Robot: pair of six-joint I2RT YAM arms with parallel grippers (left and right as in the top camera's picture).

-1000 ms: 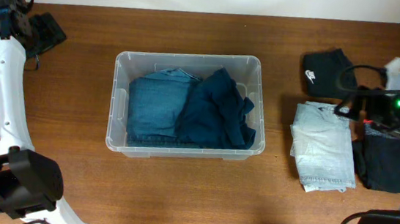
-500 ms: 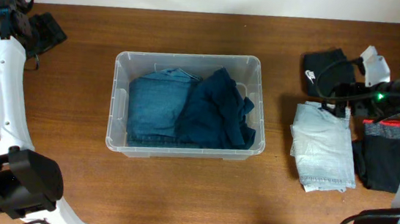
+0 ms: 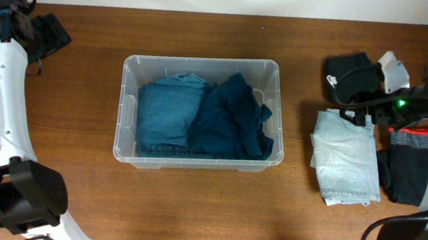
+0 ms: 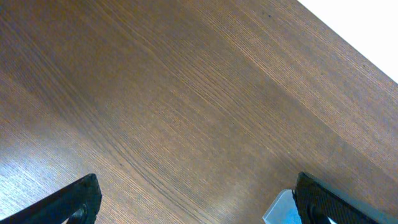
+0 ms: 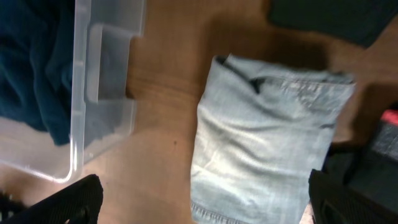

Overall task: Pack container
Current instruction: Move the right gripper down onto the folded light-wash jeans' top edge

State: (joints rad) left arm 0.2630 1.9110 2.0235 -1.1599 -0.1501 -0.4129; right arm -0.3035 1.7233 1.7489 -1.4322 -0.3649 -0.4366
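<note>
The clear plastic container stands mid-table and holds a folded medium-blue garment and a dark teal garment. Its corner shows in the right wrist view. A folded pale denim garment lies to its right, also in the right wrist view. My right gripper is open and empty, above the pale denim's far edge. My left gripper is open and empty at the far left over bare wood.
A black garment with a white logo lies at the back right. A dark garment with a red and grey band lies at the right edge, beside the pale denim. The wood table spreads around them.
My right arm has swung from over the dark garment toward the back and left, to above the pale denim's far edge. The left arm and the container's contents have not moved.
</note>
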